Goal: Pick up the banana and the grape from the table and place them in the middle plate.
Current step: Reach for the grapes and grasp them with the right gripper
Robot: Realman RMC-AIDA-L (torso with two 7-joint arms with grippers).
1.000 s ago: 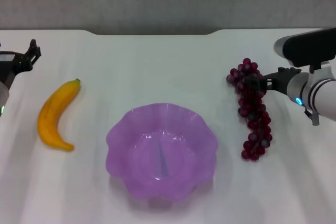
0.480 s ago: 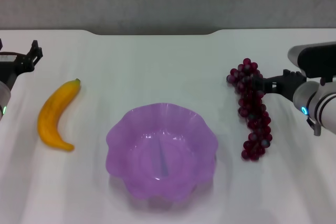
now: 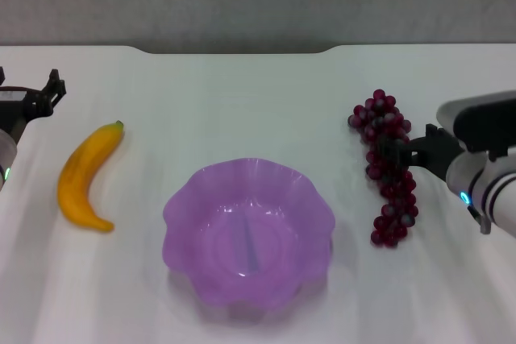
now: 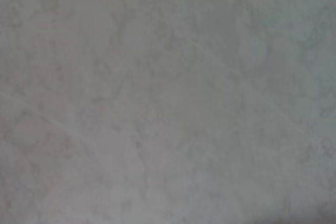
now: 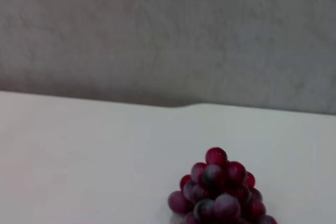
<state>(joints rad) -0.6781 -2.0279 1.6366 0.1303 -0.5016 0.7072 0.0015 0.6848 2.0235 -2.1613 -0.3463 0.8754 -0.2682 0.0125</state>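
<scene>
The banana (image 3: 83,175) lies on the white table (image 3: 242,102) at the left, its green stem tip pointing away from me. The grape bunch (image 3: 387,171) lies at the right and also shows in the right wrist view (image 5: 218,190). The purple scalloped middle plate (image 3: 185,199) sits between them, with nothing in it. My right gripper (image 3: 397,151) reaches in from the right, over the middle of the grape bunch. My left gripper (image 3: 50,93) is open and holds nothing, at the table's left edge, beyond the banana.
The table's far edge (image 3: 242,49) meets a grey wall. The left wrist view holds only a blurred grey surface. Bare white tabletop lies in front of the banana and the grapes.
My right gripper has moved toward me along the grape bunch, from its far end to its middle. The grapes, banana and plate have not moved. The left arm shifted slightly.
</scene>
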